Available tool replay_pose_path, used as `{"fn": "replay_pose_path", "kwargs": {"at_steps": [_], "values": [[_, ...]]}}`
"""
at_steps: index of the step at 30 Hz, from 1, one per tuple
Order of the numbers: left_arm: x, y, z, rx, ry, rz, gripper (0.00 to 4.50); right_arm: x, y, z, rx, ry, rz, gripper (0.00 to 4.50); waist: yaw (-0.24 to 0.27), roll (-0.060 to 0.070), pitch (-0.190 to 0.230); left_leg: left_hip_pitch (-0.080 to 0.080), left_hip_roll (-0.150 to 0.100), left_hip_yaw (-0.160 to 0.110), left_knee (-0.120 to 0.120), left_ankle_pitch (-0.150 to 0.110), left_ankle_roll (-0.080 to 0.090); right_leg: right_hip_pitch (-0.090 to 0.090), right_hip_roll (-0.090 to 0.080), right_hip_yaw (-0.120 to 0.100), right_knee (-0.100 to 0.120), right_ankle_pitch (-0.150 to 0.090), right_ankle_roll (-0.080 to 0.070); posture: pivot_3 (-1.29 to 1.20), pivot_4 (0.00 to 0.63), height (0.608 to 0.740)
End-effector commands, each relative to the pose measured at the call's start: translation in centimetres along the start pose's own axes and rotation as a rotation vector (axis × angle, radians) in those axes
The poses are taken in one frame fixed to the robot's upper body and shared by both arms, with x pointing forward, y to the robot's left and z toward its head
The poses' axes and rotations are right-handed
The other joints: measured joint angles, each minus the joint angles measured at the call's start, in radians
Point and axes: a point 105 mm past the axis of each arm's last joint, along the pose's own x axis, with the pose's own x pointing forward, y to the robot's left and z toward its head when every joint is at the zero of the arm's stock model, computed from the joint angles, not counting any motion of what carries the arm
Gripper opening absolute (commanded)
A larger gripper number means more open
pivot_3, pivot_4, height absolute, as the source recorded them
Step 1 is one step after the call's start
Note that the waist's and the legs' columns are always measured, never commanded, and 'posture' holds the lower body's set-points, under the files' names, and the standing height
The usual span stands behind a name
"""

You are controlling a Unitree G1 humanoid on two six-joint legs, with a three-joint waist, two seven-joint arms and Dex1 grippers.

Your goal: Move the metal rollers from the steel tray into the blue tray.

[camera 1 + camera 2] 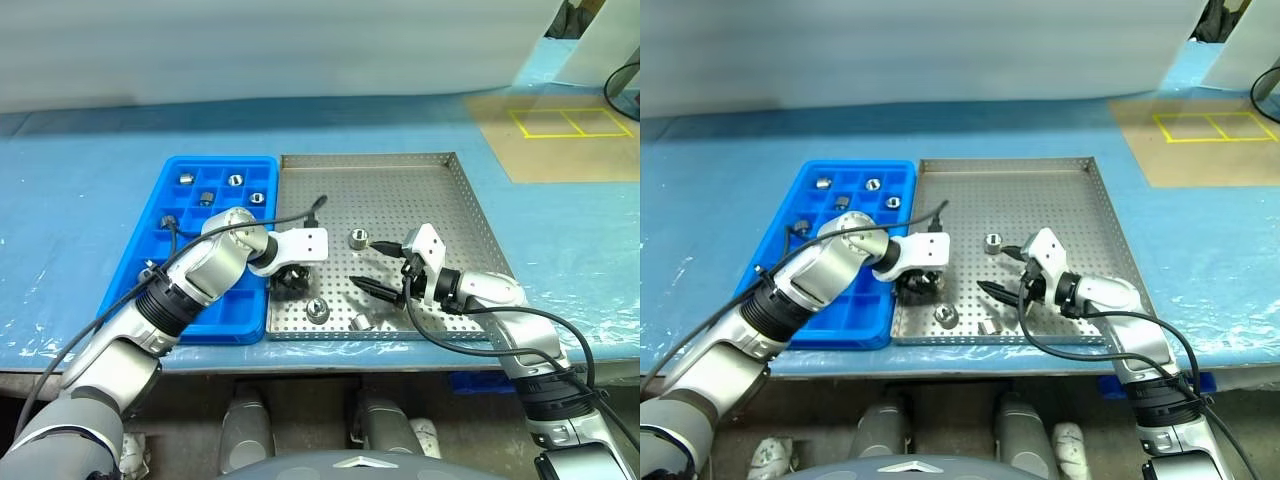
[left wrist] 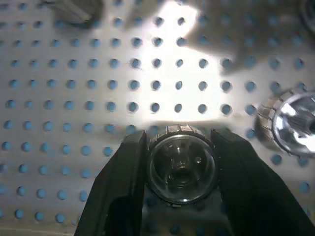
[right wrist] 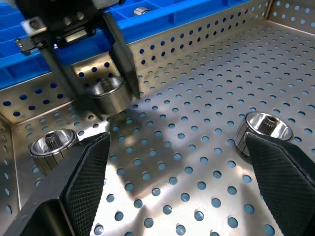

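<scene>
Our left gripper (image 3: 106, 93) clamps a roller (image 3: 109, 96) near the steel tray's (image 1: 455, 200) left rim — beside the blue tray (image 1: 170, 210). Right gripper (image 1: 378, 268) gapes mid-tray (bare floor beyond).

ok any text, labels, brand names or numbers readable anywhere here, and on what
None: no words, labels, brand names or numbers can be read.
The steel tray, the blue tray and the metal rollers carry no print that shows.
The nearest thing to a sign is a yellow outline of two boxes on a tan mat, with no writing in it.
</scene>
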Motion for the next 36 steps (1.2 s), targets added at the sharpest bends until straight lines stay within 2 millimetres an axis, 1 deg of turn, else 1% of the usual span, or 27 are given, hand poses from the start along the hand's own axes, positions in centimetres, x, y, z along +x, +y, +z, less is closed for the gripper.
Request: {"fn": "replay_pose_path", "kwargs": {"at_steps": [1,5,6,8,9,11,12,14,18,21,25,28,30,34,36], "values": [[-2.5,2.0,1.7,-0.13,-0.141,0.21,1.69,0.2,0.2,1.1,-0.04,-0.032,0.024,4.5,0.001,0.0,0.0,-0.001,0.0,0.0,0.0,0.0,0.0,-0.001,0.0,0.0,0.0,0.0,0.0,-0.11,0.15,0.74],[-4.7,3.2,2.2,-0.298,-0.266,0.409,1.69,0.5,0.2,1.0,-0.042,-0.029,0.045,4.5,0.005,0.0,0.0,-0.002,0.0,0.0,0.0,-0.002,0.003,-0.002,0.0,-0.001,0.0,0.0,0.0,-0.06,0.15,0.74],[-5.3,3.5,2.3,-0.357,-0.313,0.479,1.69,0.7,0.3,1.0,-0.043,-0.028,0.054,4.5,0.005,0.0,0.0,-0.002,0.0,-0.001,0.0,-0.002,0.003,-0.002,0.0,-0.001,0.0,0.0,0.0,-0.06,0.15,0.74],[-6.1,3.8,1.9,-0.44,-0.359,0.566,1.69,0.9,0.3,1.0,-0.043,-0.028,0.065,4.5,0.007,-0.001,0.001,-0.003,0.0,-0.001,0.001,-0.002,0.004,-0.002,-0.001,-0.001,0.0,0.0,0.0,-0.04,0.15,0.74],[-6.9,4.1,1.4,-0.507,-0.396,0.646,1.69,1.0,0.4,1.1,-0.044,-0.028,0.072,4.5,0.006,-0.001,0.001,-0.003,0.0,-0.001,0.002,-0.003,0.004,-0.002,-0.001,-0.001,0.0,0.0,0.0,-0.03,0.15,0.74],[-8.5,4.3,-0.4,-0.607,-0.438,0.806,1.69,1.3,0.3,1.1,-0.044,-0.027,0.09,4.5,0.006,-0.001,0.001,-0.004,0.0,-0.001,0.003,-0.003,0.005,-0.002,-0.001,-0.002,-0.001,0.0,0.0,-0.01,0.15,0.74],[-9.2,4.2,-1.5,-0.633,-0.43,0.878,1.69,1.4,0.3,1.0,-0.046,-0.024,0.098,4.5,0.005,-0.001,0.001,-0.005,0.0,-0.002,0.003,-0.003,0.005,-0.002,0.0,-0.002,-0.001,0.0,0.0,-0.01,0.15,0.74],[-10.2,4.0,-2.8,-0.721,-0.459,0.978,1.69,1.6,0.2,0.9,-0.048,-0.021,0.111,4.5,0.004,-0.001,0.001,-0.006,0.0,-0.002,0.002,-0.003,0.006,-0.003,0.0,-0.002,-0.002,0.0,0.0,0.03,0.15,0.74],[-12.3,3.4,-6.0,-0.779,-0.433,1.202,1.69,2.4,0.3,1.2,-0.057,-0.027,0.154,4.5,0.014,-0.002,0.001,-0.012,0.0,-0.003,0.003,-0.003,0.006,-0.008,0.0,-0.004,-0.002,0.0,0.0,0.07,0.15,0.74],[-12.8,3.1,-7.4,-0.811,-0.412,1.269,1.69,2.8,0.3,1.3,-0.064,-0.025,0.176,4.5,0.03,-0.002,0.002,-0.013,0.0,-0.004,0.004,-0.003,0.007,-0.008,-0.001,-0.004,-0.002,0.0,0.0,0.1,0.15,0.74],[-12.9,3.1,-8.8,-0.84,-0.383,1.292,1.69,3.2,0.2,1.5,-0.069,-0.029,0.196,4.5,0.052,-0.003,0.002,-0.013,0.0,-0.004,0.003,-0.003,0.007,-0.009,0.0,-0.004,-0.002,0.0,0.0,0.13,0.15,0.74],[-12.2,3.2,-9.9,-0.87,-0.347,1.258,1.69,3.5,0.4,1.5,-0.073,-0.032,0.21,4.5,0.064,-0.003,0.002,-0.013,0.0,-0.004,0.003,-0.004,0.007,-0.009,-0.001,-0.004,-0.002,0.0,0.0,0.13,0.15,0.74],[-12.1,3.3,-10.5,-0.883,-0.328,1.246,1.69,3.6,0.5,1.5,-0.074,-0.034,0.215,4.5,0.065,-0.003,0.002,-0.013,0.0,-0.004,0.003,-0.004,0.007,-0.009,-0.001,-0.004,-0.002,0.0,0.0,0.13,0.15,0.74],[-11.4,3.4,-11.0,-0.882,-0.294,1.174,1.69,3.6,0.5,1.6,-0.075,-0.034,0.216,4.5,0.065,-0.003,0.002,-0.013,0.0,-0.004,0.003,-0.003,0.006,-0.01,0.0,-0.004,-0.001,0.0,0.0,0.13,0.15,0.74],[-11.3,3.6,-11.2,-0.882,-0.29,1.163,2.41,3.5,0.5,1.5,-0.076,-0.032,0.214,4.5,0.064,-0.003,0.002,-0.013,0.0,-0.004,0.003,-0.004,0.006,-0.01,0.0,-0.004,-0.001,0.0,0.0,0.13,0.15,0.74]]}}
